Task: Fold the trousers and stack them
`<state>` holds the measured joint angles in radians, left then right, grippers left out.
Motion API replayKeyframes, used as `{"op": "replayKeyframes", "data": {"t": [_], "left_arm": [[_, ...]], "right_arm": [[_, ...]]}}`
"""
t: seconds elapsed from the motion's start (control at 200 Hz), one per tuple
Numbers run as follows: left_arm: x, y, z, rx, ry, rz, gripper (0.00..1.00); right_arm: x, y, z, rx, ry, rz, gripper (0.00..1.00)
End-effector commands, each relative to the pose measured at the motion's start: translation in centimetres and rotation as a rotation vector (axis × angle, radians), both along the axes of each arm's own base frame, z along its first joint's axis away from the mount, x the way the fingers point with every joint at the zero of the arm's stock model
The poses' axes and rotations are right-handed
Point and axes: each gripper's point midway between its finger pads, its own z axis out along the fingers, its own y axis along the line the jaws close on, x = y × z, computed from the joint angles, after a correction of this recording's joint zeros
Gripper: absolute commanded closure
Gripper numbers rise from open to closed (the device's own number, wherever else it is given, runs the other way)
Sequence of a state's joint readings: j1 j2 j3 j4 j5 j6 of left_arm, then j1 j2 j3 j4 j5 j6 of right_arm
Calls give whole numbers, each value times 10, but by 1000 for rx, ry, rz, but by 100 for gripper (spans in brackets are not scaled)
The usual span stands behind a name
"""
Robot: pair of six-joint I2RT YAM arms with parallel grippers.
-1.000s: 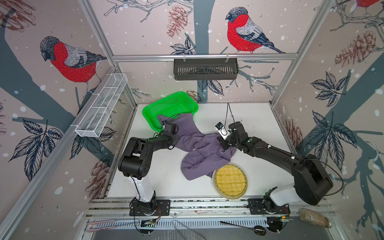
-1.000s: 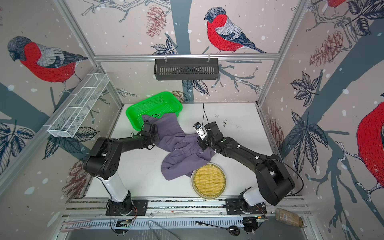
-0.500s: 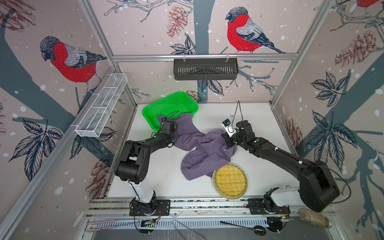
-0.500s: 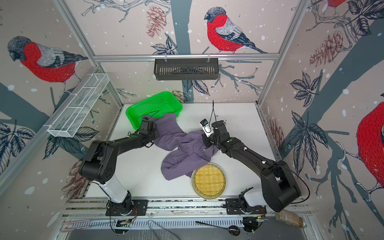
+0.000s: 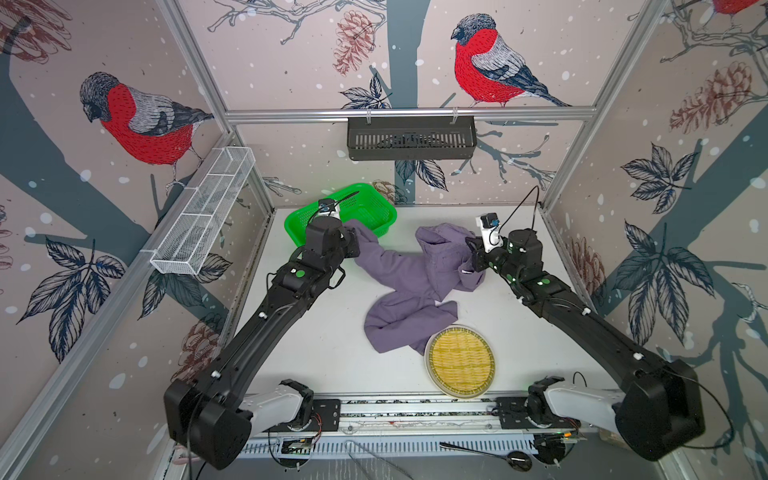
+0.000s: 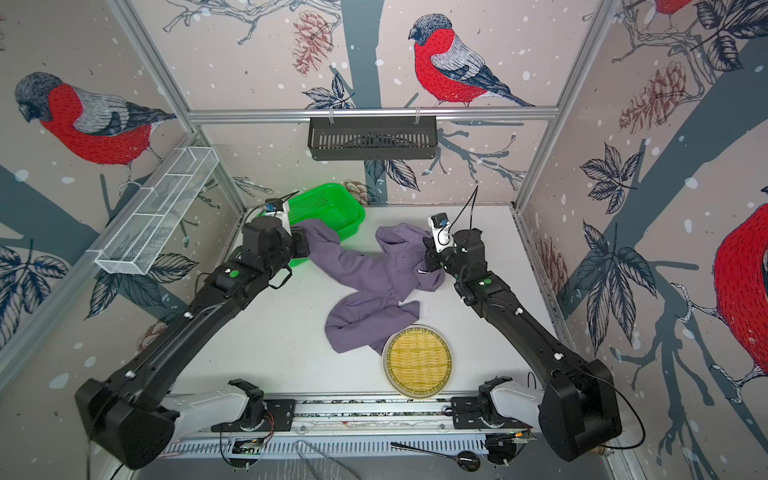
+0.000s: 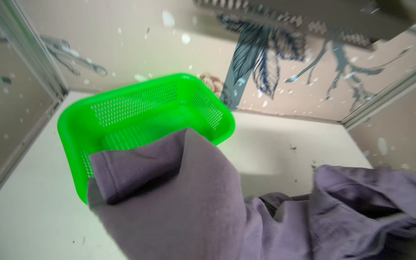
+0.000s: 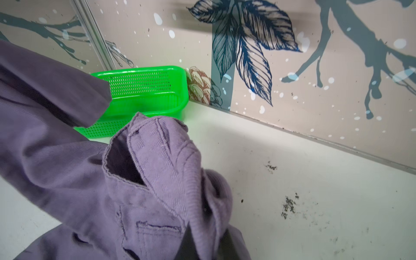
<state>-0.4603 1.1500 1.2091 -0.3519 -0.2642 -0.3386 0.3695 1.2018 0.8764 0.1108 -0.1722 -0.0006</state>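
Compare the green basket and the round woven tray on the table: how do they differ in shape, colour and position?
The green basket is rectangular with tall perforated walls; the woven tray is round and shallow. The basket is bright green; the tray is straw-yellow with a pale rim. The basket sits at the far left corner of the table; the tray lies near its front edge. Both lie next to the trousers.

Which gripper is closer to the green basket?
Left. The left gripper is right beside the green basket, shut on the trousers; the right gripper holds them farther away, on the opposite side.
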Motion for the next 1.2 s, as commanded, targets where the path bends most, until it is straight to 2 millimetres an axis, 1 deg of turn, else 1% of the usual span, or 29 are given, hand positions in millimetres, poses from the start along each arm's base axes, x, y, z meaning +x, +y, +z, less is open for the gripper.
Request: {"op": "replayKeyframes", "data": {"t": [0.0,0.04,0.105,0.14,0.195,0.26,0.295,0.305,0.315,0.395,0.445,0.48,0.49,0.505,0.58,0.605,0.695,0.775,0.82,0.86,0.9,0.951,0.991,0.996,1.046,1.086,1.111,1.136,1.191], "left_arm": [[-32,22,20,87,13,96,100],[-43,21,23,75,19,99,100],[-56,21,11,59,68,105,100],[-61,23,0,54,98,116,100],[-68,27,-30,51,151,136,100],[-75,27,-62,28,201,134,100],[-79,25,-76,8,220,126,100],[-79,24,-77,-2,220,121,100],[-80,24,-85,0,234,119,100],[-84,15,-124,-15,294,82,100],[-84,9,-145,-12,330,59,100],[-83,7,-159,1,354,55,99],[-82,7,-162,5,355,55,99],[-82,6,-168,10,362,51,97],[-78,1,-188,9,385,38,92],[-77,0,-195,6,397,32,91],[-75,0,-219,10,465,29,83],[-74,-3,-231,47,507,14,70],[-74,-6,-233,64,532,-6,58],[-75,-9,-234,82,564,-27,48],[-75,-15,-233,104,586,-71,42],[-78,-20,-232,127,607,-110,35],[-81,-23,-233,139,620,-136,28],[-82,-24,-233,138,622,-139,27],[-88,-29,-232,141,635,-173,24],[-93,-34,-230,146,630,-197,23],[-97,-38,-227,150,623,-219,22],[-100,-42,-225,155,615,-238,17],[-106,-51,-215,160,582,-280,15]], "right_arm": [[6,2,31,48,-94,7,96],[7,1,35,59,-103,8,96],[8,-2,40,82,-114,5,96],[9,-4,42,98,-119,4,96],[10,-8,45,125,-120,3,96],[12,-13,42,144,-106,-9,96],[14,-15,38,149,-89,-15,96],[15,-16,36,150,-83,-18,96],[15,-17,35,151,-78,-19,95],[20,-24,19,161,-15,-51,94],[23,-29,3,175,42,-62,90],[22,-31,-3,186,68,-60,88],[25,-31,-13,184,96,-63,87],[26,-32,-20,186,119,-64,86],[27,-39,-48,185,200,-88,82],[27,-44,-59,184,227,-111,81],[25,-60,-88,193,297,-170,79],[22,-75,-119,166,381,-241,72],[20,-82,-130,146,410,-269,71],[18,-93,-141,117,435,-318,68],[16,-104,-147,82,443,-372,65],[15,-119,-149,41,439,-436,60],[14,-134,-147,5,428,-501,53],[13,-137,-147,-3,426,-517,51],[12,-156,-142,-40,406,-599,40],[11,-168,-136,-55,389,-646,35],[11,-172,-132,-55,380,-662,32],[10,-174,-128,-49,373,-669,29],[11,-174,-121,-35,362,-664,27]]}}
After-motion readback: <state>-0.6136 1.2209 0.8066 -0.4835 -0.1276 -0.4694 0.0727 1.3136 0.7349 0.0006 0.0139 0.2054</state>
